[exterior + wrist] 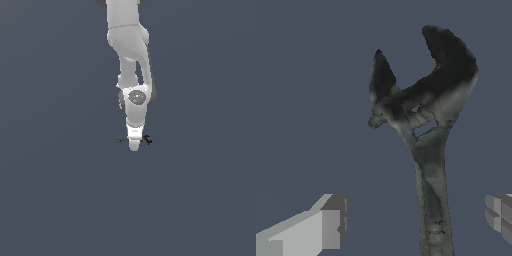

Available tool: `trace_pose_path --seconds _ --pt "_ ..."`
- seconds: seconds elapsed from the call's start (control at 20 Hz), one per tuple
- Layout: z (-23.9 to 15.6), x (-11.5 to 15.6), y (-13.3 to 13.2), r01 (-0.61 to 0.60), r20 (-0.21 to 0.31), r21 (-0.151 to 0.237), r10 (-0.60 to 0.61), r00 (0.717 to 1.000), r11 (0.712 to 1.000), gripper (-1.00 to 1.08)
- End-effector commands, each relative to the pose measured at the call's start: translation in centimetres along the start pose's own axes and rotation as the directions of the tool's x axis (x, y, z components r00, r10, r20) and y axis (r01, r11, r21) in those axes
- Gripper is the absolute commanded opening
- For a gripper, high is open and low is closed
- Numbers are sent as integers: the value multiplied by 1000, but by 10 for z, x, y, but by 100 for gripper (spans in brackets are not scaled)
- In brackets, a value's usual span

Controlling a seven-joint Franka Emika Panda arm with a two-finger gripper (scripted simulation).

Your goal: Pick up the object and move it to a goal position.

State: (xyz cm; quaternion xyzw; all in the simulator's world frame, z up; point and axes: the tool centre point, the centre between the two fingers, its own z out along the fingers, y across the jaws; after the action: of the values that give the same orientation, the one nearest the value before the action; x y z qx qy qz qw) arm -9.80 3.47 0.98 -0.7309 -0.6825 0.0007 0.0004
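Note:
The object (428, 125) is a small wrench-like item with a dull grey-brown shaft and a black, jagged, forked head. In the wrist view it fills the middle of the picture, its shaft running between my two fingers. My gripper (415, 221) is open: one finger (323, 227) and the other finger (500, 214) stand well apart, with a gap to the shaft on each side. In the exterior view my gripper (134, 145) is low over the object (146, 140), whose ends stick out on both sides of it. The middle of the shaft is hidden there.
A flat, plain dark blue-grey floor (60, 200) lies all around. The white arm (129, 45) comes down from the top middle of the exterior view. No goal marker shows.

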Motion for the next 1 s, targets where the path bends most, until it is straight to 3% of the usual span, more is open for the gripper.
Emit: trace_pose_path --seconds 0.0,0.05,0.95 --pt "2 0 0 1 0 -1 -1 1000 1000 100" --pt "2 0 0 1 0 -1 -1 1000 1000 -100" --pt "-12 3 10 7 -1 -1 -7 1000 1000 -100"
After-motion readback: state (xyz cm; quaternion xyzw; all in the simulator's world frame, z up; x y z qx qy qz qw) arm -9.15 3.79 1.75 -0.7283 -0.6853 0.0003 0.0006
